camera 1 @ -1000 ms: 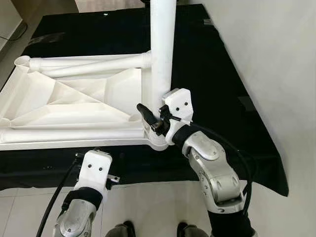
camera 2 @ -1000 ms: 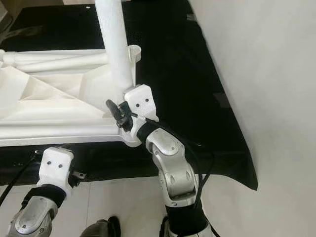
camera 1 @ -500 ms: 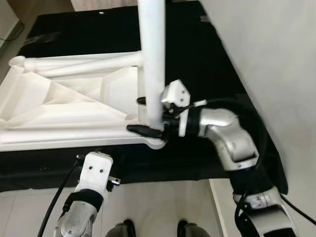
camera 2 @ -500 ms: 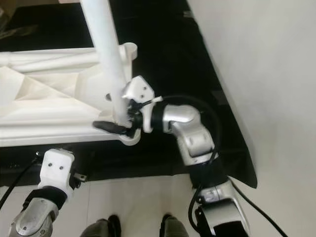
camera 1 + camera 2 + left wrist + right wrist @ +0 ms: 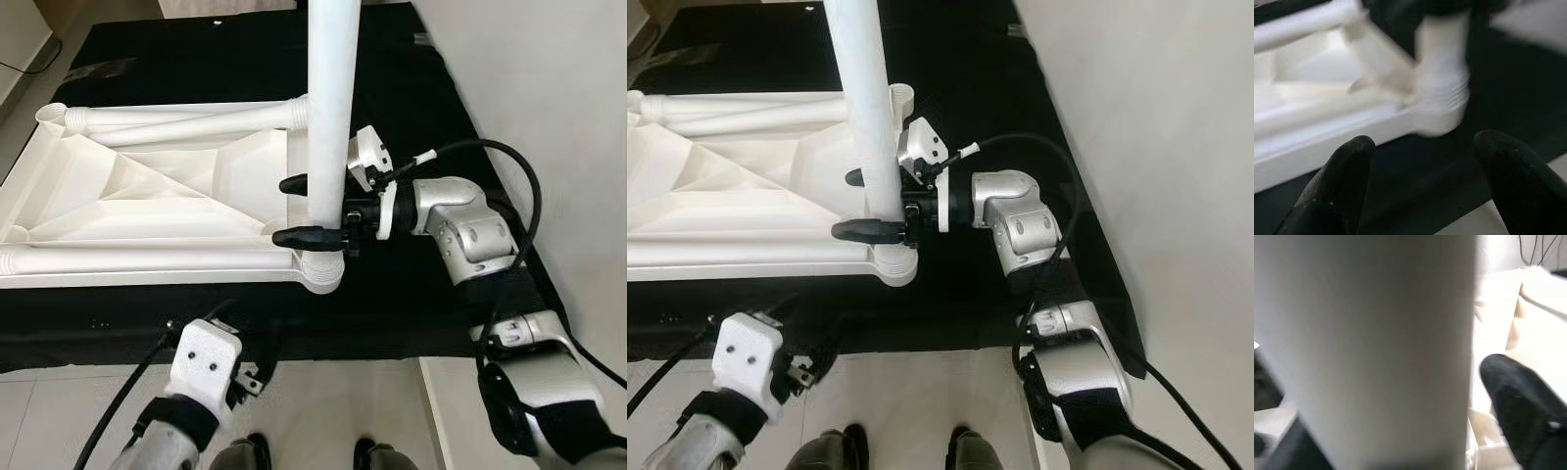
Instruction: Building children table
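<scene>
One leg going in, the rest of the table not yet built.

The upturned tabletop (image 5: 147, 211) lies on a black cloth (image 5: 411, 284); at its near right corner socket (image 5: 321, 272) the right gripper (image 5: 306, 210) stands open around the upright leg (image 5: 331, 108). The left gripper (image 5: 1425, 181) hangs spread below that corner. No containers.

A black cloth (image 5: 196, 44) spreads across the middle of the frame, running from the top edge down to a straight front hem near the bottom. Below that hem, pale glossy floor tiles (image 5: 323, 401) show, grout lines crossing them. Along the right side stands a plain white wall (image 5: 549, 88), evenly lit. At the upper left corner, a strip of lighter floor (image 5: 20, 69).
</scene>
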Tool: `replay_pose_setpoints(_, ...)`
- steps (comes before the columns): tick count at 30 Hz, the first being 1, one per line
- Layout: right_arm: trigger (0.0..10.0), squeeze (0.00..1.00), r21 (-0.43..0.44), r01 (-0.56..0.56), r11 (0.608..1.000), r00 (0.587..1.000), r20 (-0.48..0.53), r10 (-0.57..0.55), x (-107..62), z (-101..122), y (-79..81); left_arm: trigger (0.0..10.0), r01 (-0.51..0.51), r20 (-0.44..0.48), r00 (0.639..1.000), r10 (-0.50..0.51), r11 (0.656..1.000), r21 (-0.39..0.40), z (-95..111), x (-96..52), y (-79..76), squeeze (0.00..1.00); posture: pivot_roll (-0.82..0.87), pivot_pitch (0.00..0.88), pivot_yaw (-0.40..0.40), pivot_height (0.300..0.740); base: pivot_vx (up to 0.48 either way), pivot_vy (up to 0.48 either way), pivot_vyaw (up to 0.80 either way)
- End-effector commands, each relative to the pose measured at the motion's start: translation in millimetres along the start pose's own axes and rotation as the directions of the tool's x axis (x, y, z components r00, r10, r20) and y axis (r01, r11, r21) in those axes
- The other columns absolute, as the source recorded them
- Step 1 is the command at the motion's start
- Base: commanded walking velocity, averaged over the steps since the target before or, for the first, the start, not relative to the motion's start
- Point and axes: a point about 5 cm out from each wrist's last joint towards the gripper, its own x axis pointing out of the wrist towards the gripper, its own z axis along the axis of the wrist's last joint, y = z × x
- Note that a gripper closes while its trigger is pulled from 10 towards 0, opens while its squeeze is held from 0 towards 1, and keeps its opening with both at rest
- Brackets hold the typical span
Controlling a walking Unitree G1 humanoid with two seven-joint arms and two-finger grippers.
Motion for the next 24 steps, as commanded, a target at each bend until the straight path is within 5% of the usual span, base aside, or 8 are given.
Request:
replay_pose_setpoints(1,0.0,0.00,0.004,-0.026,1.000,1.000,0.017,0.026,-4.6,-2.1,-1.5,10.0,0.054,0.055,0.997,-0.051,0.997,-0.051,18.0,-1.9,-10.8,0.00,0.14,0.236,-0.028,0.740,0.000,0.000,0.00)
replay_pose_setpoints(14,0.0,0.00,0.069,0.087,0.994,0.996,0.012,-0.088,-11.5,-32.9,6.2,10.0,0.057,0.097,0.994,-0.049,0.995,-0.082,29.0,-9.1,-16.4,0.00,0.13,0.213,-0.029,0.740,0.000,0.000,0.00)
replay_pose_setpoints(15,0.0,0.00,0.116,0.246,0.962,0.969,-0.039,-0.243,-11.9,-48.1,7.6,10.0,0.048,0.098,0.994,-0.039,0.995,-0.092,28.2,-12.0,-18.1,0.00,0.13,0.211,-0.031,0.740,0.000,0.000,0.00)
replay_pose_setpoints(16,0.0,0.00,0.038,0.500,0.865,0.851,-0.211,-0.482,-16.7,-68.1,6.6,10.0,0.026,0.090,0.996,-0.017,0.994,-0.105,26.6,-15.4,-18.4,0.00,0.12,0.216,-0.024,0.740,0.000,0.000,0.00)
replay_pose_setpoints(17,0.0,0.00,-0.011,0.780,0.625,0.590,-0.318,-0.742,-32.0,-80.5,2.8,10.0,0.005,0.074,0.997,0.004,0.993,-0.116,24.3,-19.1,-18.9,0.00,0.12,0.218,-0.025,0.740,0.000,0.000,0.00)
replay_pose_setpoints(18,0.0,0.00,-0.011,0.780,0.625,0.590,-0.318,-0.742,-32.0,-80.5,2.8,10.0,0.005,0.074,0.997,0.004,0.993,-0.116,24.3,-19.1,-18.9,0.00,0.12,0.218,-0.025,0.740,0.000,0.000,0.00)
replay_pose_setpoints(19,0.0,0.00,-0.027,0.889,0.456,0.422,-0.336,-0.842,-36.4,-81.5,25.9,10.0,-0.025,0.033,0.999,0.030,0.990,-0.137,19.0,-28.2,-21.9,0.00,0.12,0.225,-0.016,0.740,0.000,0.000,0.00)
replay_pose_setpoints(24,0.0,0.00,0.090,0.854,0.512,0.514,-0.295,-0.805,-21.6,-75.1,43.3,10.0,-0.056,-0.003,0.998,0.056,0.986,-0.156,15.2,-34.3,-23.0,0.00,0.12,0.228,-0.011,0.740,0.000,0.000,0.00)
